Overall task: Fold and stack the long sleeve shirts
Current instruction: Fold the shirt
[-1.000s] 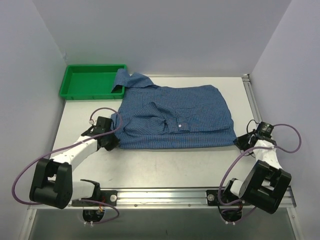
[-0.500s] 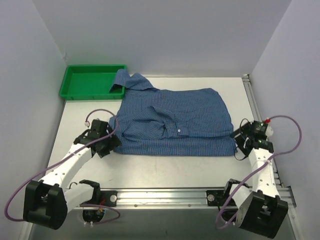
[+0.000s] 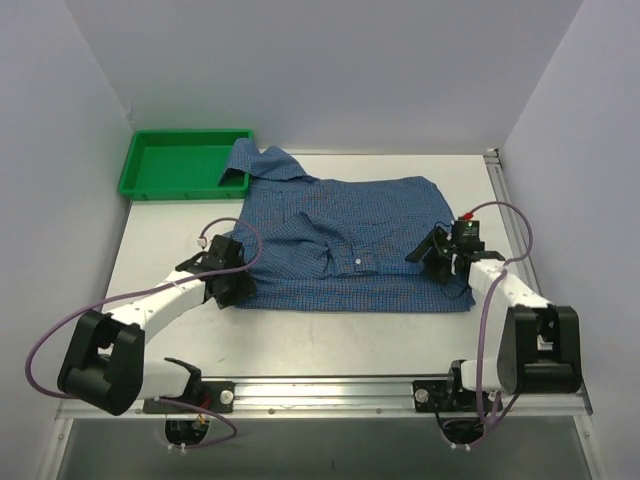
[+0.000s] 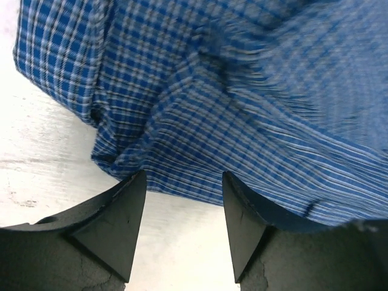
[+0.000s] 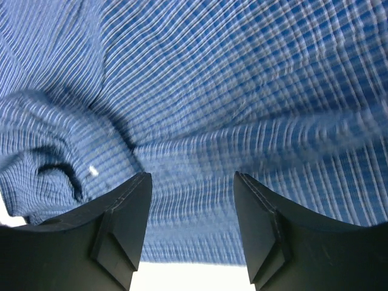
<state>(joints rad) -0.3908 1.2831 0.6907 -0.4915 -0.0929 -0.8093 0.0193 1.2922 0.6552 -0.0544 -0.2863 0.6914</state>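
Note:
The long sleeve shirt, blue fine-checked cloth, lies partly folded flat in the middle of the table, with a sleeve reaching the green tray. My left gripper sits at the shirt's near-left corner, open, and the cloth edge lies just beyond its fingertips with bare table between them. My right gripper hovers over the shirt's right side, open and holding nothing. The checked cloth fills the right wrist view behind that gripper, and a small white button shows at the left.
A green plastic tray stands at the back left, and a shirt sleeve overlaps its right rim. White walls close in the table on three sides. A metal rail runs along the near edge between the arm bases.
Both grippers went from shut to open and let go of the shirt's side edges. The right arm swung inward over the shirt's right part, and the left gripper shifted slightly right.

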